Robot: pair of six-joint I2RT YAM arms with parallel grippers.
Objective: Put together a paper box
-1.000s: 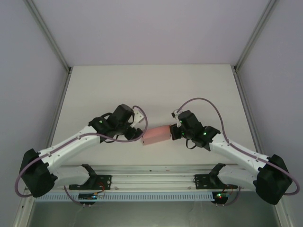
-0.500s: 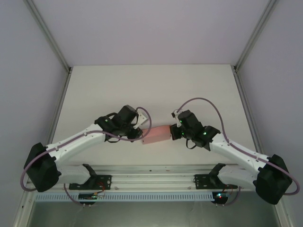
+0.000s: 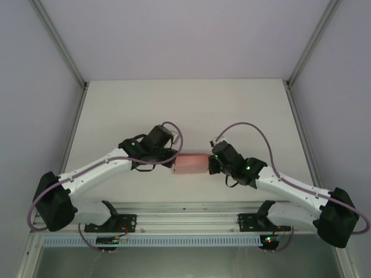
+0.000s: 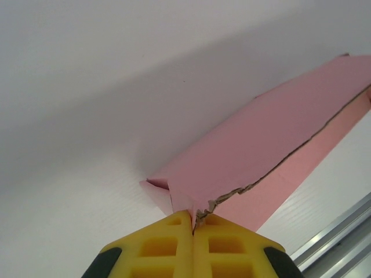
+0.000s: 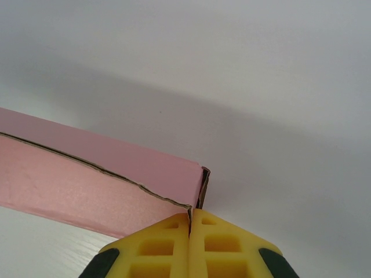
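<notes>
The paper box (image 3: 192,164) is a pale pink, long folded shape held between both arms near the table's front middle. My left gripper (image 3: 172,163) is shut on the box's left end; in the left wrist view its yellow fingers (image 4: 168,246) pinch a pointed corner of the pink card (image 4: 261,150) along a ragged brown edge. At the other end my right gripper (image 3: 212,164) is shut on the box, and its yellow fingers (image 5: 223,246) clamp the card's end wall (image 5: 116,179).
The white table (image 3: 185,110) stretches behind the box to the back wall. An aluminium rail (image 3: 185,208) runs along the near edge, also seen as the rail (image 4: 342,229) in the left wrist view. Frame posts (image 3: 64,52) stand at both sides.
My left gripper swung in toward the box's left end and closed on it. The box turned a little, its left end rising level with the right. The right gripper kept its hold.
</notes>
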